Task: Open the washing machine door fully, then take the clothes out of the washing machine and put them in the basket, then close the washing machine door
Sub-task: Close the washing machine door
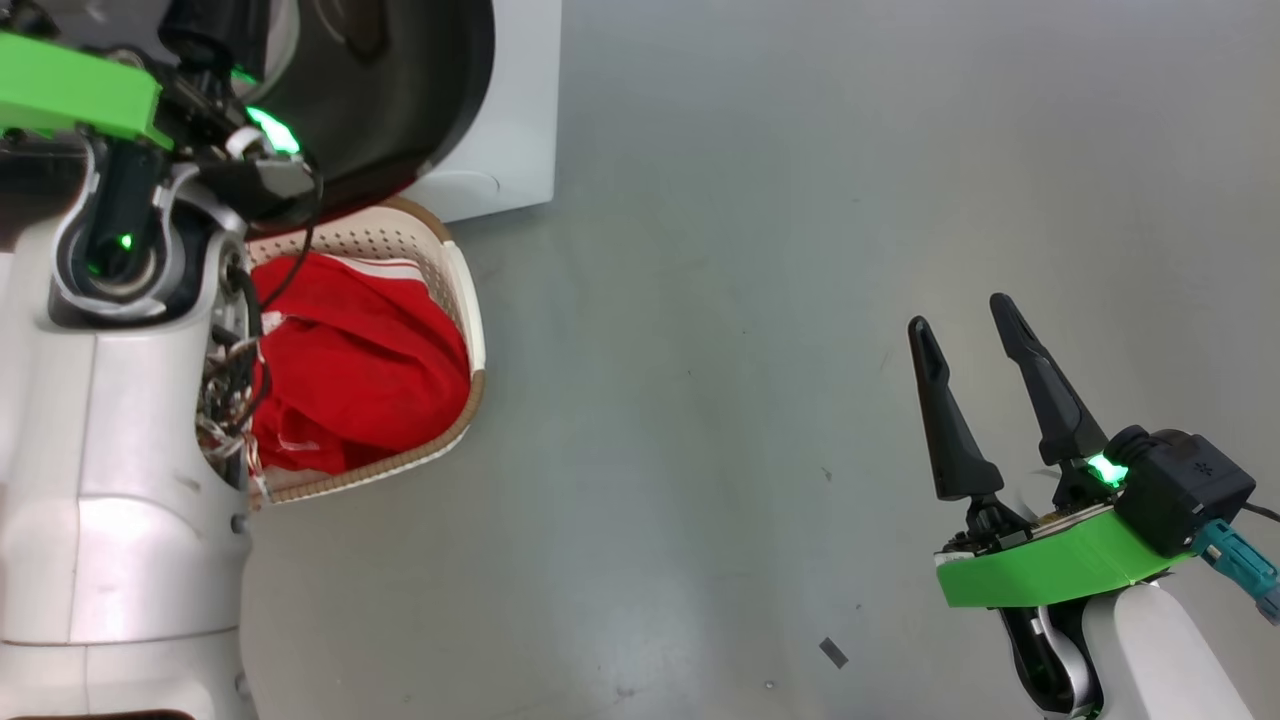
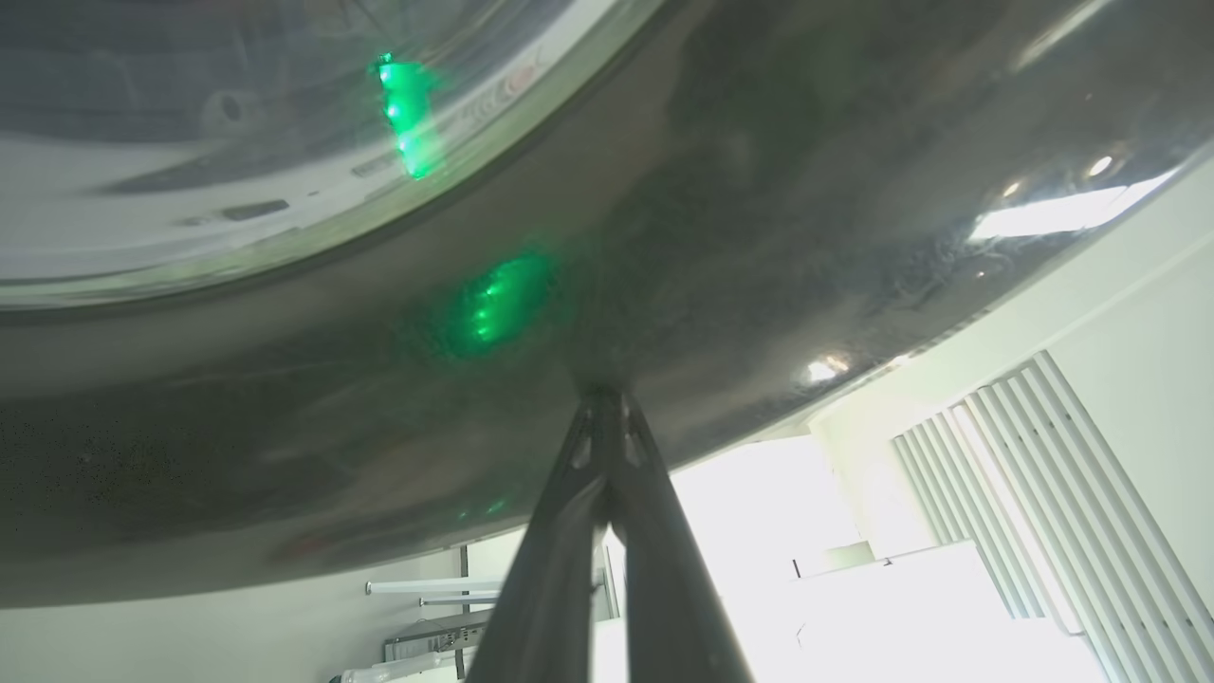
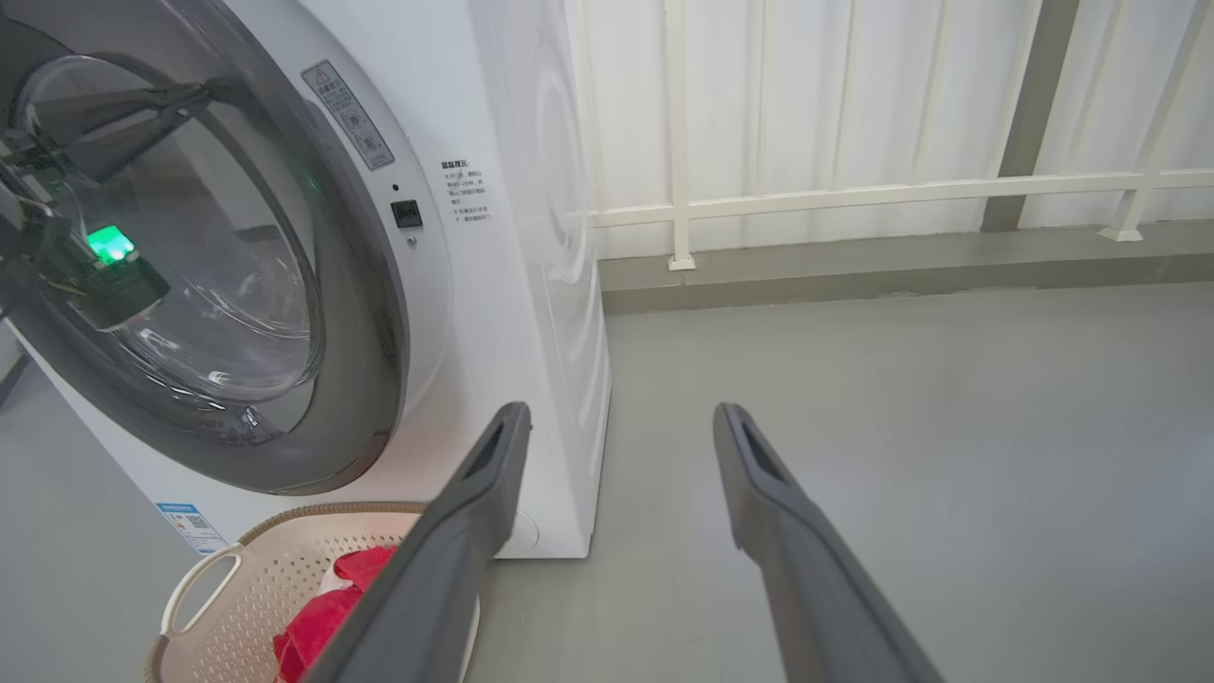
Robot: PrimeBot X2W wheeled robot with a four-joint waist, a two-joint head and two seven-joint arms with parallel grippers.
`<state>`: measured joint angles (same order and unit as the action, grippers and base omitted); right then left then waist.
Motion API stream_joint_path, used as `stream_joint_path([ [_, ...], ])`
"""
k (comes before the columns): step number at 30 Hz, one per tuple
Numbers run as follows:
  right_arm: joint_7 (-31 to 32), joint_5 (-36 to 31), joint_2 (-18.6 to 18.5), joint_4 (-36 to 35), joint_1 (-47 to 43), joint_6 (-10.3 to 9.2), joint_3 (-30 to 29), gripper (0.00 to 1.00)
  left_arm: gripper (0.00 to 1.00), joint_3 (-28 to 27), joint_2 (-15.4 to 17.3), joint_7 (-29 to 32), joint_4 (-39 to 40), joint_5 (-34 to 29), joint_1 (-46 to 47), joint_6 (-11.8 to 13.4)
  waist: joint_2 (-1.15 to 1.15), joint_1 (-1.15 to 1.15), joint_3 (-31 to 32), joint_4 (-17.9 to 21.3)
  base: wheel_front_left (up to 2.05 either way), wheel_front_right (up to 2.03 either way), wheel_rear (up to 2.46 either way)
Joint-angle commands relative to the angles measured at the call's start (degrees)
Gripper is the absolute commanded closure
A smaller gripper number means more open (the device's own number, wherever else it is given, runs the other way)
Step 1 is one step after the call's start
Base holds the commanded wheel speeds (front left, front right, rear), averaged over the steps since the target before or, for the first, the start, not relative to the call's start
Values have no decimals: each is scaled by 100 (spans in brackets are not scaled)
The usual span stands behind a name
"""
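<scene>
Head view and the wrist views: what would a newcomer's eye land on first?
The bright red clothes heaped in the cream basket, left in the head view, before the white washing machine. Then the washing machine door, its glossy black rim looming over the left wrist view, the shut left pincer tip-on at it. The right pincer hangs open above the grey floor, lower right in the head view.

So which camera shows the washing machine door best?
The right wrist view: the washing machine door shows nearly whole, rim and glass. The head view catches a dark edge of it; the left wrist view sits close against its glossy rim.
</scene>
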<state>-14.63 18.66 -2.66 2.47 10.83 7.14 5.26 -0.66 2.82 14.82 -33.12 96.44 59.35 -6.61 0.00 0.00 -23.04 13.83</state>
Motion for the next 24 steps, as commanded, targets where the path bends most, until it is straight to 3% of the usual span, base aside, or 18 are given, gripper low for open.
stream_joint_path([
  [1, -37, 87, -21, -161, 81, 35, 140, 0, 100, -123, 200, -54, 110, -88, 192, -68, 0, 0, -84, 52, 0, 0, 0],
  [13, -37, 136, -21, -130, 148, 35, 139, 0, 100, -173, 210, -117, 175, -202, 323, -86, 0, 0, -145, 151, 0, 0, 0],
  [20, -37, 155, -21, -98, 141, 35, 83, 0, 100, -78, 180, -215, 457, -430, -85, -87, 0, 0, -29, 56, 0, 0, 0],
  [21, -37, 151, -21, -95, 134, 35, 76, 0, 82, -67, 169, -266, 494, -465, -170, -87, 0, 0, 2, 26, 0, 0, 0],
  [22, -37, 144, -21, -87, 128, 35, 76, 0, 58, -58, 164, -331, 531, -517, -257, -87, 0, 0, 38, -7, 0, 0, 0],
  [23, -37, 138, -21, -79, 124, 35, 77, 0, 0, -54, 158, -390, 549, -553, -347, -87, 0, 0, 80, -42, 0, 0, 0],
  [24, -37, 131, -21, -71, 118, 35, 81, 0, 0, -30, 157, -433, 575, -612, -436, -87, 0, 0, 126, -77, 0, 0, 0],
])
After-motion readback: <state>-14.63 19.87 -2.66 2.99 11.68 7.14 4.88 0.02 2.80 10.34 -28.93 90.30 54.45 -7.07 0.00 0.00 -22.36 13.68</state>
